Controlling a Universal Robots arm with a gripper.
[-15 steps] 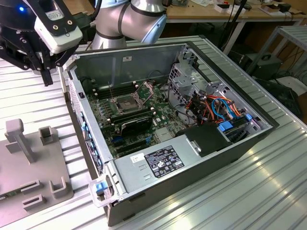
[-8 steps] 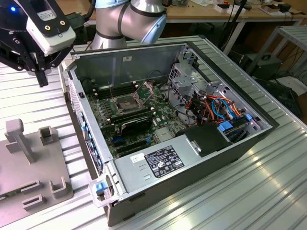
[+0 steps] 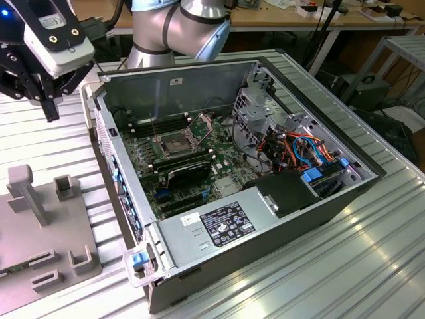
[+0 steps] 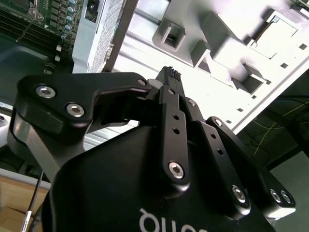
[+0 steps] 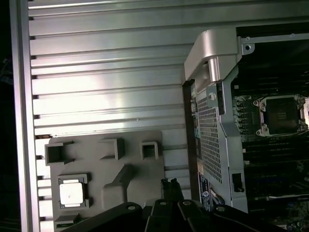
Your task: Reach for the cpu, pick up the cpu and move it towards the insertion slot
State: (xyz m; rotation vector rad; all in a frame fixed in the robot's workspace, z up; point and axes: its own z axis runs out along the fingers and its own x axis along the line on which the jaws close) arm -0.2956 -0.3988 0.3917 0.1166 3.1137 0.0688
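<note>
Hanging above a grey fixture plate near the edge that faces the open computer case, the end effector has its two black fingers drawn together to a narrow tip, and nothing is held between them. In the first wrist view the cpu lies well apart from that tip, on the far part of the same plate, on the side of the end effector away from the case. It is a small, thin, pale square with a plain, softly shining top face. It is seated flat and face up in a shallow square recess whose darker rim shows all around it. Being square, it has no long axis, and its edges run parallel to the plate's edges and to the grooves of the ribbed metal worktop under the plate. Between the end effector and the cpu a slanted grey post rises from the plate, with open box-shaped holders beyond it. On the other side of the end effector, past the perforated case wall, the insertion slot sits on the dark motherboard. It is a square silvery frame around a dark grey centre, lying flat and open to view. In the exterior view the end effector hangs outside the case, above the plate and clear of it.
</note>
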